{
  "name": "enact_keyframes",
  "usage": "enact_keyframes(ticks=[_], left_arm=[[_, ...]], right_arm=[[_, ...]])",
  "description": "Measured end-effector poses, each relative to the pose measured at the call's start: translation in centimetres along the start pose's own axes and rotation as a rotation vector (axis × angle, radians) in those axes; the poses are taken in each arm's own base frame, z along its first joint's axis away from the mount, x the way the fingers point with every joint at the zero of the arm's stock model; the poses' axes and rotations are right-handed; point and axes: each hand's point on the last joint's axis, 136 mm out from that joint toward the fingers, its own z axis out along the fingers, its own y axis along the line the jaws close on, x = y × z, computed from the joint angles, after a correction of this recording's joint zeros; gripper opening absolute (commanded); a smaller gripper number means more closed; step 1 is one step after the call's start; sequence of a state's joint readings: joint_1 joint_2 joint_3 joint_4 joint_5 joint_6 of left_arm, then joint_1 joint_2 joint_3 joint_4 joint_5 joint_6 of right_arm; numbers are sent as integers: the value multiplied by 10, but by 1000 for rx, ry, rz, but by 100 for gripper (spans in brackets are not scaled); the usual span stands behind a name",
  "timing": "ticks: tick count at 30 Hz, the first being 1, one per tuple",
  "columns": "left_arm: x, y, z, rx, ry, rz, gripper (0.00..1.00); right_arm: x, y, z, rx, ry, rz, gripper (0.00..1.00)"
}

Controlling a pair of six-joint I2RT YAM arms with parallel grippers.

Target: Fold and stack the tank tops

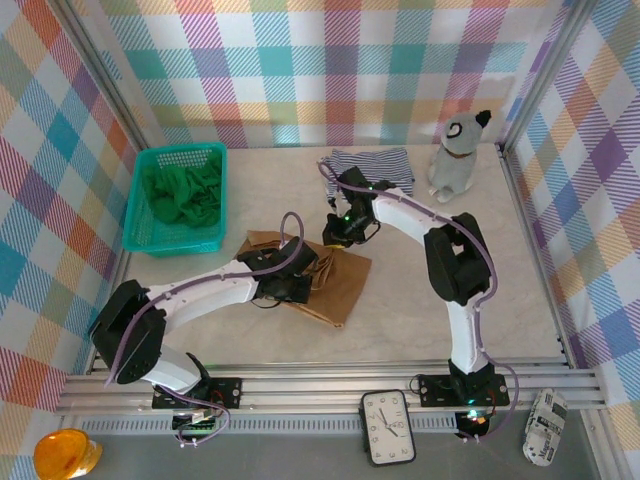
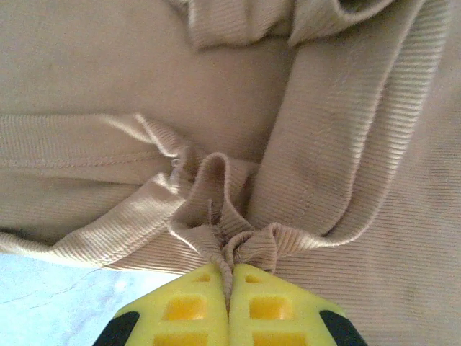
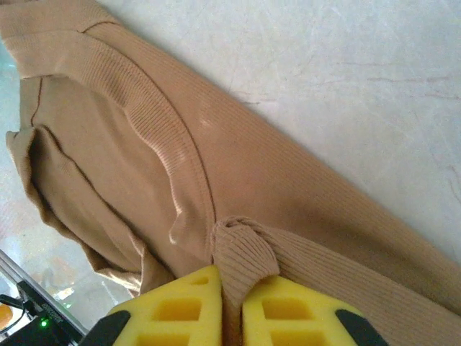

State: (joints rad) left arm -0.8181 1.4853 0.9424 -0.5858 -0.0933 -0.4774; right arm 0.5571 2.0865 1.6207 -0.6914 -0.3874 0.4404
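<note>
1. The tan top (image 1: 345, 290) is lying in the middle of the table (image 1: 490, 290). It is looking bunched and partly folded over (not flat at all).
2. The left gripper (image 1: 298, 282) is reaching down onto the tan top, and its arm is crossing over the left part of the cloth.
3. In the left wrist view, the left gripper (image 2: 229, 272) is pressing its yellow fingers (image 2: 184, 310) tight together. They are pinching a small bunch of the tan top's (image 2: 346, 144) ribbed edge. The cloth is puckering up right at the tips. A bit of pale table (image 2: 50, 295) is peeking out at the lower left.
4. The right gripper (image 1: 340, 232) is reaching down at the far edge of the tan top.
5. In the right wrist view, the right gripper (image 3: 230, 282) is squeezing a little fold of the tan top (image 3: 144, 144). Its fingers are sitting almost together, with just the cloth between them. The rest of the top is spreading away over the table (image 3: 346, 79).
6. The striped top (image 1: 378, 163) is lying at the back of the table, just behind the right gripper and beside a toy dog (image 1: 458, 155).
7. The green top (image 1: 180, 192) is sitting crumpled inside the basket (image 1: 175, 245) at the back left.
8. A clock (image 1: 388, 428) is lying near the arm bases.
</note>
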Motion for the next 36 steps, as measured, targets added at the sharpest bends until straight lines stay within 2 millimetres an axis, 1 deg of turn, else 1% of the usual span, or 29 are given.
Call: enact_keyframes(ticks=[1, 3, 4, 5, 6, 9, 12, 13, 15, 16, 18, 20, 22, 23, 25, 27, 30, 33, 36], left_arm=[[3, 4, 4, -18, 13, -3, 17], [6, 9, 8, -46, 27, 4, 20], [6, 12, 8, -59, 27, 5, 23], [7, 14, 8, -72, 25, 5, 27], [7, 17, 7, -88, 23, 6, 29], [9, 29, 5, -144, 27, 10, 33], [10, 35, -4, -171, 20, 11, 40], [9, 35, -9, -171, 9, 12, 42], [2, 28, -23, -149, -26, 17, 43], [-3, 23, -30, -129, -50, 19, 43], [-11, 7, -41, -78, -91, 33, 45], [-14, -16, -47, -23, -119, 72, 47], [-12, -43, -46, 28, -124, 122, 48], [-10, -57, -42, 53, -120, 148, 48], [-3, -80, -31, 83, -104, 194, 49], [6, -101, -15, 88, -69, 245, 49], [22, -121, 8, 75, -23, 314, 50], [35, -127, 25, 51, 16, 351, 49], [46, -125, 38, 22, 47, 375, 49]], right_arm=[[-1, -1, 4, -3, 4, 11, 25], [-2, -1, 10, -17, 7, 31, 26], [-3, 0, 12, -26, 7, 41, 27], [-5, 3, 12, -39, 5, 48, 31], [-7, 6, 12, -54, 3, 57, 32], [-16, 18, 10, -108, -22, 68, 34], [-21, 25, 7, -136, -40, 62, 37], [-22, 25, 6, -133, -44, 56, 39], [-22, 22, 1, -111, -61, 34, 44], [-20, 16, -5, -91, -74, 19, 47], [-8, 7, -20, -48, -92, -10, 51], [7, -9, -42, 17, -119, -34, 55], [22, -27, -62, 79, -144, -49, 55], [30, -38, -70, 109, -150, -51, 55], [42, -56, -77, 153, -147, -46, 56], [47, -74, -74, 192, -132, -31, 56], [54, -89, -59, 221, -83, -18, 55], [56, -97, -41, 227, -42, -5, 51], [58, -102, -26, 226, -9, 2, 49]])
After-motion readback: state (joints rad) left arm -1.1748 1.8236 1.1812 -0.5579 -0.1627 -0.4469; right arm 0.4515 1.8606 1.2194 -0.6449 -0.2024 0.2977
